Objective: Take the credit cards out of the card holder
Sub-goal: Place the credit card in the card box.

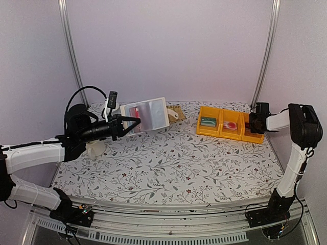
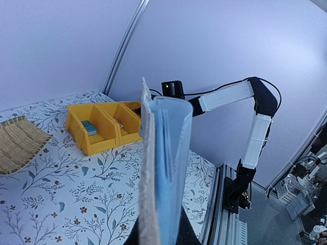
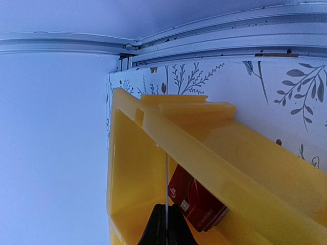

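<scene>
My left gripper (image 1: 129,122) is shut on the card holder (image 1: 148,114) and holds it open above the table's back left. A red card (image 1: 134,112) shows in its clear pocket. In the left wrist view the card holder (image 2: 147,168) stands edge-on, beige outside with bluish plastic pockets, and rises from my left gripper (image 2: 158,234). My right gripper (image 1: 251,122) hangs over the rightmost yellow bin (image 1: 253,133). There my right gripper (image 3: 166,220) is shut on a thin credit card (image 3: 166,178) seen edge-on. A dark red card (image 3: 196,200) lies inside the bin (image 3: 133,168).
A row of three yellow bins (image 1: 219,131) stands at the back right, the left one holding a teal item (image 1: 208,121), the middle one a red item (image 1: 231,124). A woven straw mat (image 1: 177,111) lies behind the holder. The floral cloth (image 1: 168,163) covers the table.
</scene>
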Tool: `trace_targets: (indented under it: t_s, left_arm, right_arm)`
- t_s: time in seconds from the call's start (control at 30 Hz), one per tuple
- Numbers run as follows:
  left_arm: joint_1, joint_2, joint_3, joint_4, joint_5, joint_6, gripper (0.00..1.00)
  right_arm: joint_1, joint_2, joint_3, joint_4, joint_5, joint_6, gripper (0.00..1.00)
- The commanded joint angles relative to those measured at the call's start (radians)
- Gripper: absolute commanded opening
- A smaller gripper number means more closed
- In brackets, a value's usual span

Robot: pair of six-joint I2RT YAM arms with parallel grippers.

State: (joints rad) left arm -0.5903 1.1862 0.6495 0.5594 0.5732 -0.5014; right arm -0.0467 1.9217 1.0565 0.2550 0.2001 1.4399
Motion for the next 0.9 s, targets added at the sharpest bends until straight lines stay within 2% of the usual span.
trace_targets:
  t_s: [0.0,0.07,0.17,0.33,0.6,0.77,0.87]
  left_arm:
    - [0.014,0.003,0.003,0.021,0.012,-0.005,0.00]
    - [0.014,0.001,0.002,0.017,0.011,-0.002,0.00]
    - [0.014,0.000,0.001,0.014,0.010,0.001,0.00]
    - [0.014,-0.003,0.000,0.013,0.008,-0.002,0.00]
    - [0.014,-0.005,0.000,0.013,0.008,-0.002,0.00]
    - [0.015,-0.008,-0.001,0.013,0.010,0.001,0.00]
    - [0.016,-0.012,-0.002,0.014,0.011,0.000,0.00]
  right_arm:
    - [0.000,0.038,0.032,0.010,-0.032,-0.026,0.05]
    - [0.000,0.049,0.041,-0.001,-0.039,-0.031,0.09]
    - [-0.001,0.051,0.037,-0.002,-0.042,-0.016,0.23]
    - [-0.008,0.042,0.031,-0.006,-0.063,-0.019,0.35]
    - [-0.008,-0.041,0.027,-0.061,-0.079,-0.053,0.59]
    - [-0.010,-0.072,0.066,-0.175,-0.090,-0.091,0.78]
    - [-0.015,-0.078,0.078,-0.209,-0.097,-0.086,0.94]
